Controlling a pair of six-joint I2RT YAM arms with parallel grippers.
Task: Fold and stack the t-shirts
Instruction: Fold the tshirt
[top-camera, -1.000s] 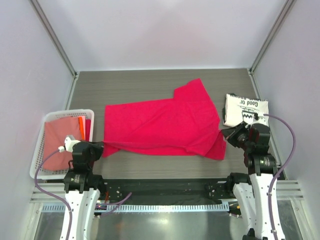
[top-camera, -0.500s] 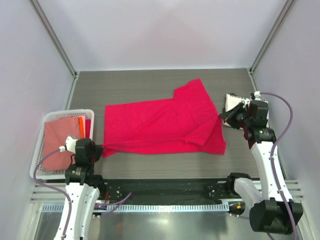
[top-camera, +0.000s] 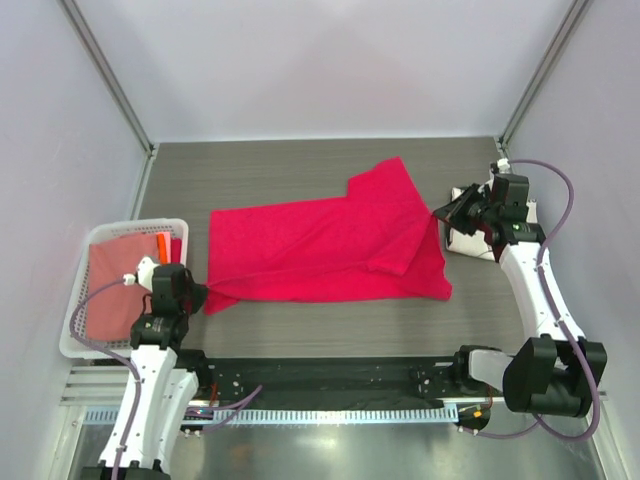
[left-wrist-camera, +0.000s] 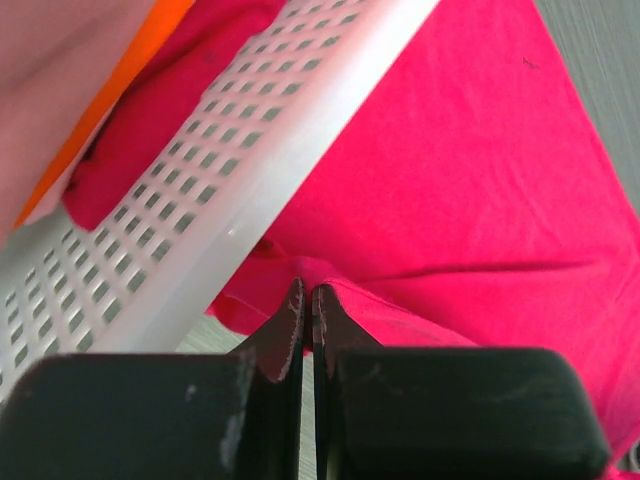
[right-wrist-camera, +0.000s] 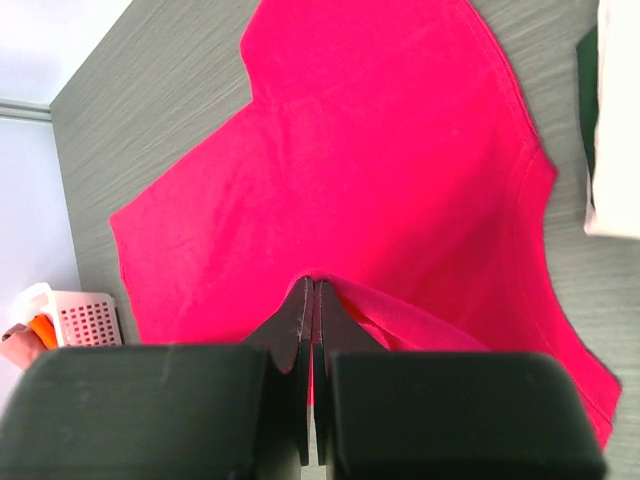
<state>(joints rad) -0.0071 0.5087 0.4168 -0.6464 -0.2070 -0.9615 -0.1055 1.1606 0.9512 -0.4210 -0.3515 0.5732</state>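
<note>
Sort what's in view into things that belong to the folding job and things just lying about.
Belongs to the job: crimson-pink t-shirt, pinched by the left gripper and the right gripper; cream t-shirt, partly hidden by the right arm.

Lying about: white lattice basket; dusty-pink cloth and orange item inside it.

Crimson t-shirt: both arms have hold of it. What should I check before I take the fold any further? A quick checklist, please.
1. Grip of left fingers on the crimson t-shirt, near-left corner: ok, cloth pinched.
2. Grip of right fingers on its right edge: ok, cloth pinched.
3. Held points level: not ok, the right one is much farther back.
4. Cloth free of the basket: cannot tell, its rim lies right beside the left corner.
5. Cream t-shirt apart from the fold: ok, bare table between.
</note>
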